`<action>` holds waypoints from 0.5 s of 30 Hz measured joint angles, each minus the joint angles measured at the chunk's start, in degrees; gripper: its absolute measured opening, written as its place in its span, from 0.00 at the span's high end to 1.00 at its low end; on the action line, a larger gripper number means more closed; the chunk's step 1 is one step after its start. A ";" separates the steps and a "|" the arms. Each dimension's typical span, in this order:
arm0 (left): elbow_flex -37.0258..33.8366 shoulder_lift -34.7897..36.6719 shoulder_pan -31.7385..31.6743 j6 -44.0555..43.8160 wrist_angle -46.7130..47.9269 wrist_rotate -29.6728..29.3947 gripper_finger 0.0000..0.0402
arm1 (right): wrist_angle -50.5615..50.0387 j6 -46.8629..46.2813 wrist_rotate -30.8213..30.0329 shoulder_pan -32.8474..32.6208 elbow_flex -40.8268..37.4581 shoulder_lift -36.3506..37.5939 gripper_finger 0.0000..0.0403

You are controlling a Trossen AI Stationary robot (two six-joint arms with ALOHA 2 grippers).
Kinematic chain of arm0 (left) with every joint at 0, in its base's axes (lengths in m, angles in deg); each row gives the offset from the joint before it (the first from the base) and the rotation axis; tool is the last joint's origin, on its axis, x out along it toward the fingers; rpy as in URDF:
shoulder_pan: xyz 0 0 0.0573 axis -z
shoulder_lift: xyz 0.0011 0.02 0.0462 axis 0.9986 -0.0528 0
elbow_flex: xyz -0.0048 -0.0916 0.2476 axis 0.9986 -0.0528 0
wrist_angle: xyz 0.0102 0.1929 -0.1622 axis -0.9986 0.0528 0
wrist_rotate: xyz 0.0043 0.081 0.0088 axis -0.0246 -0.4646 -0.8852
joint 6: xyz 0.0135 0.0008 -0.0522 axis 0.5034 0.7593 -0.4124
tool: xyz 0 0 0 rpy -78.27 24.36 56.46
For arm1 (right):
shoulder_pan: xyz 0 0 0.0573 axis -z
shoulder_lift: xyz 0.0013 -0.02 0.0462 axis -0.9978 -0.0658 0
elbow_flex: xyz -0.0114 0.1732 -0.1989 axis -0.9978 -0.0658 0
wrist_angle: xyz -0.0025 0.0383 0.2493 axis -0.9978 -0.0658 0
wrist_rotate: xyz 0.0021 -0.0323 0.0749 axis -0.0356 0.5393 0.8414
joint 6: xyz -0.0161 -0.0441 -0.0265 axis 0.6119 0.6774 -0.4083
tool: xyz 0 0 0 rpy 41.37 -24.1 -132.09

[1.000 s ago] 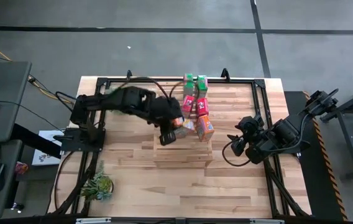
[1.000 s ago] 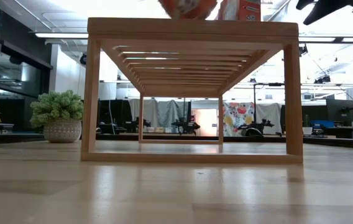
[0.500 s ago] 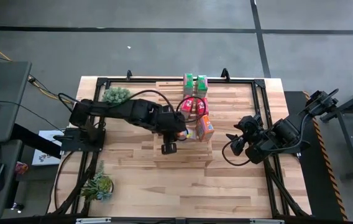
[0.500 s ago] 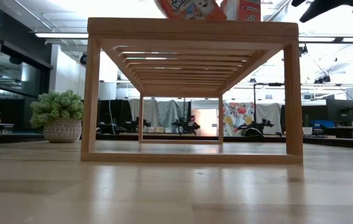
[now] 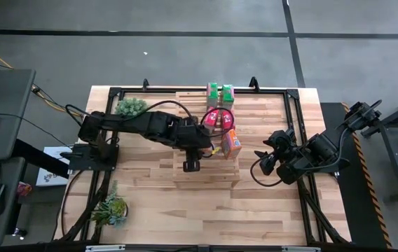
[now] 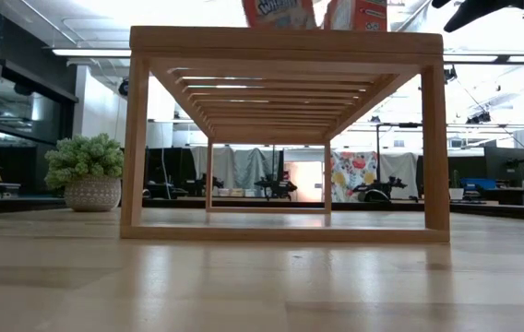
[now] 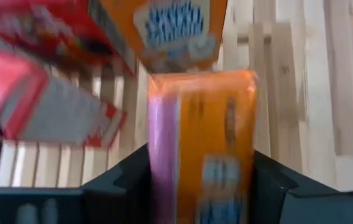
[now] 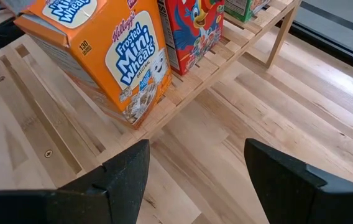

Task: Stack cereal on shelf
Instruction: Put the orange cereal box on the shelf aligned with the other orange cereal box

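The shelf (image 5: 206, 171) (image 6: 285, 41), a pale slatted rack, stands mid-table. On its top, green (image 5: 221, 91), red (image 5: 220, 117) and orange (image 5: 231, 143) cereal boxes stand in a row toward the far edge. My left gripper (image 5: 211, 145) is opening on another orange cereal box (image 7: 217, 137) (image 6: 279, 11) beside that orange one (image 7: 176, 28). My right gripper (image 5: 263, 162) (image 8: 195, 180) hangs open off the shelf's right side, facing the orange box (image 8: 111, 56) with nothing between its fingers. My left gripper is letting go of the orange box between its two fingers, one on each of two opposite sides (image 7: 248, 168). The fingers slant down from the table's left. In the low view the box stands upright with its bottom edge (image 6: 280, 26) on the shelf's top.
A potted plant (image 5: 130, 106) (image 6: 84, 171) stands at the far left of the table and another (image 5: 111, 208) near the front left corner. A black frame (image 5: 293, 94) runs around the tabletop. Bare slats lie on the shelf's near part.
My left gripper has come down and toward the table's right onto the shelf with the orange box, rolling as it went. The box, tilted and held above the shelf top before, now stands upright beside the other orange box.
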 joint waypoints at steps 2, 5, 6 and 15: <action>0.00 0.00 0.00 1.72 -2.13 -0.21 0.54 | -0.01 0.00 0.02 0.00 0.00 0.00 0.37; 0.00 0.00 0.00 3.03 -4.67 -0.08 0.52 | -0.02 0.00 0.00 0.00 0.00 0.00 0.37; 0.00 0.00 0.00 3.26 -4.92 0.03 0.51 | -0.02 0.00 -0.01 0.00 0.00 0.00 0.37; 4.73 0.09 0.02 4.16 -3.96 0.30 0.51 | -0.02 -0.02 0.01 0.00 0.00 0.00 0.37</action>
